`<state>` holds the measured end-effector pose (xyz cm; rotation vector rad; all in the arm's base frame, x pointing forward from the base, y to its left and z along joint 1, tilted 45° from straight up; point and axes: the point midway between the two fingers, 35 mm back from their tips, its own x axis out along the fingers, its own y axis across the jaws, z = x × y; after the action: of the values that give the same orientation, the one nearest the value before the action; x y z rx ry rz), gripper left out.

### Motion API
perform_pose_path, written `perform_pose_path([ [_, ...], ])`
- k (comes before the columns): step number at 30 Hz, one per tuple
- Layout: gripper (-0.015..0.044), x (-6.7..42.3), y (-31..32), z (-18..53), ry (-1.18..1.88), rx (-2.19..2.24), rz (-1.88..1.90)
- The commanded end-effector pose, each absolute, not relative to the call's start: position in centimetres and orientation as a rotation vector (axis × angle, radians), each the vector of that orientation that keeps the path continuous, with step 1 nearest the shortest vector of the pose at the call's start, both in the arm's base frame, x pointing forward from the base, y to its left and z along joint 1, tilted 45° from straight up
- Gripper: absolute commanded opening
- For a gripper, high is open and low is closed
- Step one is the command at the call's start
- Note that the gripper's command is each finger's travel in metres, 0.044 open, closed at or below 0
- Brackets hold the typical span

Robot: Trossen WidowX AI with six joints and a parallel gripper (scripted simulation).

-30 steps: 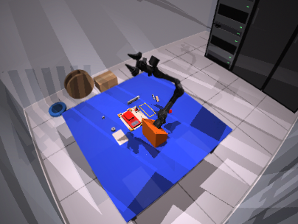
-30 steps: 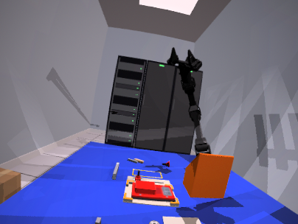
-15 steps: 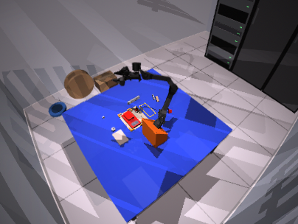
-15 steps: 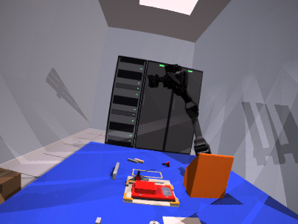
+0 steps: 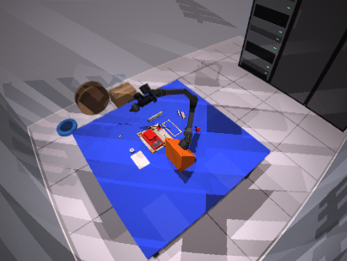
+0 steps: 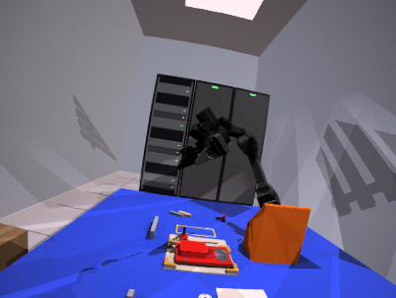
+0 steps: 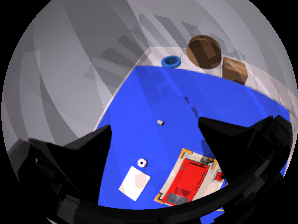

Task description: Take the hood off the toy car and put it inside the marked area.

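Here your gripper (image 6: 198, 153) hangs wide open and holds nothing, so take the likely light, stiff hood (image 6: 219, 255) by its side edges.

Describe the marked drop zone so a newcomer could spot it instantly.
Find the orange block on the blue mat. The red toy car sits on its tray beside it; just behind the car lies a thin yellow rectangular outline, the only hollow, flat shape there.

Grey walls (image 6: 64, 98) enclosed a pale tiled floor (image 5: 279, 129). A dark server rack (image 5: 268, 39) with green lights stood at two o'clock in the top view. A bright ceiling panel (image 6: 222, 7) glowed overhead.
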<state>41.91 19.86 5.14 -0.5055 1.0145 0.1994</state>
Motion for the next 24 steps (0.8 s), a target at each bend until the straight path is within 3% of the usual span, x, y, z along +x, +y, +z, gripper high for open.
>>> perform_pose_path([
  [1, 0.044, 41.3, 16.3, 2.2, 1.135, -0.484, 0.048],
  [17, 0.044, 34.1, 0.7, -6.1, 1.527, -0.493, -0.681],
  [24, 0.044, 33.8, 0.4, -6.6, 1.538, -0.499, -0.712],
])
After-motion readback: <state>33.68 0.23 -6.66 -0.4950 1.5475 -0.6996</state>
